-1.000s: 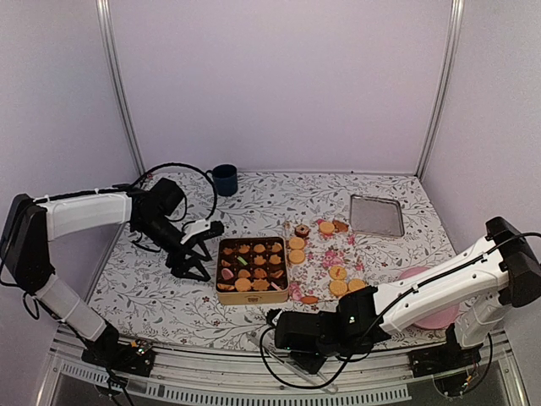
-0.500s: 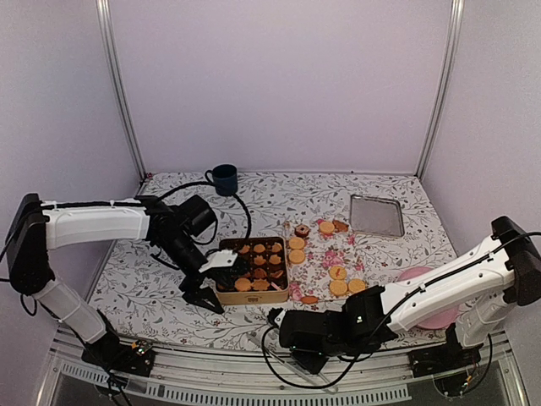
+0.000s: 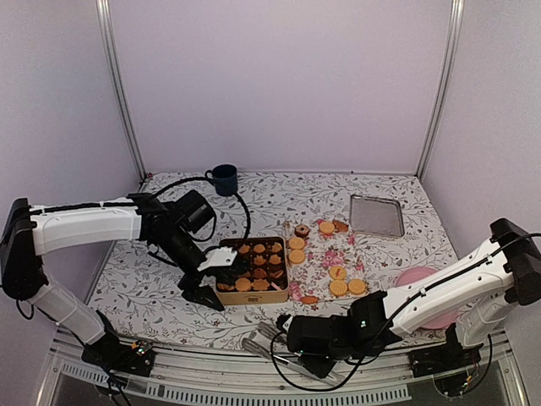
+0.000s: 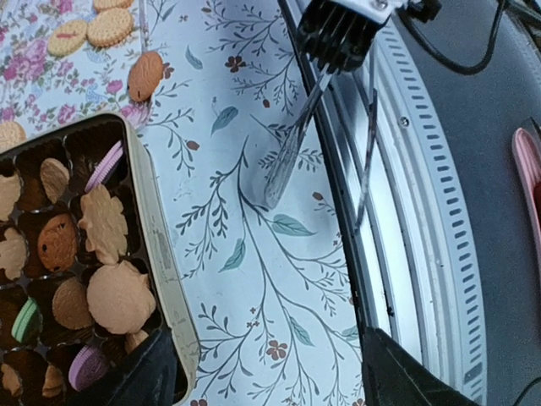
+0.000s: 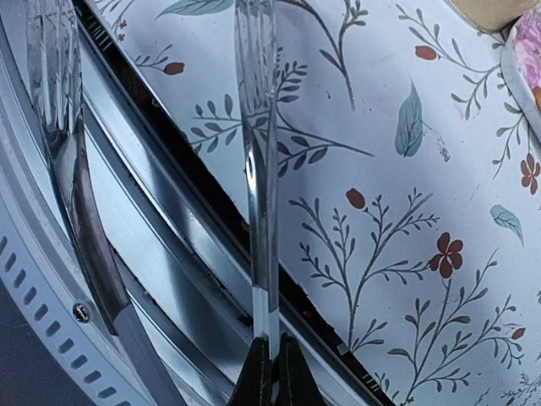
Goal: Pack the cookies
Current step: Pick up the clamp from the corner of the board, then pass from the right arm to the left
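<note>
Your left arm (image 3: 84,222) has swung in from the open cloth beside the tin (image 3: 254,297) and now hangs over the tin's near left corner. Your right arm (image 3: 439,286) has barely moved.

Your left gripper (image 4: 279,382) is spread wide with nothing between its fingers. From its wrist camera, one finger sits over the tin's corner and the other over the rail.

Your right gripper (image 5: 270,365) is clamped tight on a pair of shiny metal tongs (image 5: 258,144). They stretch out from its fingers, low over the near edge of the flowered tablecloth (image 3: 279,199) and the rail.

You will find the cookies (image 3: 338,273) in two places. Many sit in the pockets of the tin, mostly golden, with pink and green ones among them. A scatter of loose ones lies on the cloth just right of the tin.

Part of a pink plate (image 3: 412,277) shows behind your right arm. A metal tray (image 3: 376,215) and a dark blue mug (image 3: 225,179) stand farther back.
</note>
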`<act>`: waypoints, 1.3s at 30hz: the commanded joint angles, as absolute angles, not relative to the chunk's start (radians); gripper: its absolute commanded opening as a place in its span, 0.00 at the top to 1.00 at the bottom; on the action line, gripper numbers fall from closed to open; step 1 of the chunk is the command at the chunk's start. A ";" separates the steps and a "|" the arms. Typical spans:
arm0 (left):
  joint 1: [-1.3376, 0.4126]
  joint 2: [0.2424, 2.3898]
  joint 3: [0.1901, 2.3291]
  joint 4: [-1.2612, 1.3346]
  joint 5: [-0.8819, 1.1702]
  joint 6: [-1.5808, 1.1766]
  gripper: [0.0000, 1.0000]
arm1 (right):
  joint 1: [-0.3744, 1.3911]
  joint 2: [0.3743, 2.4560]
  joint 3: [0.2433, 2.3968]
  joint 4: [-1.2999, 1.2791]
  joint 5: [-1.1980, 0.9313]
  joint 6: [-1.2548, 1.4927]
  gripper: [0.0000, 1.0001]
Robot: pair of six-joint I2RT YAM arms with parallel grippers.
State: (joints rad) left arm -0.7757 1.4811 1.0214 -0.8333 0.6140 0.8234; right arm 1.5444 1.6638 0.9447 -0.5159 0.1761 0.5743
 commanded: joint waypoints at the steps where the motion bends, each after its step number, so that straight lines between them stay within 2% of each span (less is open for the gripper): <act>1: -0.834 1.460 1.067 -0.846 0.611 0.836 0.26 | 1.537 1.621 1.045 -0.599 0.262 0.529 1.00; 9: -0.911 1.462 1.114 -0.891 0.596 0.821 0.37 | 1.459 1.615 1.202 -0.734 0.304 0.357 1.00; 20: -0.914 1.435 1.099 -0.901 0.570 0.809 0.49 | 1.371 1.652 1.392 -0.822 0.326 0.133 1.00; 24: -0.914 1.437 1.097 -0.860 0.521 0.783 0.61 | 1.368 1.677 1.434 -0.840 0.320 0.098 1.00; 27: -0.915 1.435 1.103 -0.858 0.530 0.775 0.65 | 1.368 1.691 1.457 -0.848 0.305 0.082 1.00; 29: -0.915 1.431 1.111 -0.856 0.531 0.771 0.66 | 1.368 1.697 1.469 -0.850 0.296 0.075 1.00; 30: -0.914 1.427 1.115 -0.853 0.528 0.768 0.63 | 1.368 1.700 1.473 -0.850 0.293 0.069 1.00; 34: -0.914 1.408 1.129 -0.836 0.504 0.748 0.45 | 1.367 1.715 1.485 -0.859 0.283 0.051 1.00; 39: -0.913 1.399 1.138 -0.829 0.479 0.739 0.43 | 1.366 1.722 1.493 -0.852 0.270 0.039 1.00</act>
State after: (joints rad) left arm -0.9077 1.4231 1.0969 -0.8867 0.5007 0.7807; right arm 1.3544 1.7023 1.4631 -0.8604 0.3122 0.0917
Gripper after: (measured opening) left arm 0.574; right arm 0.016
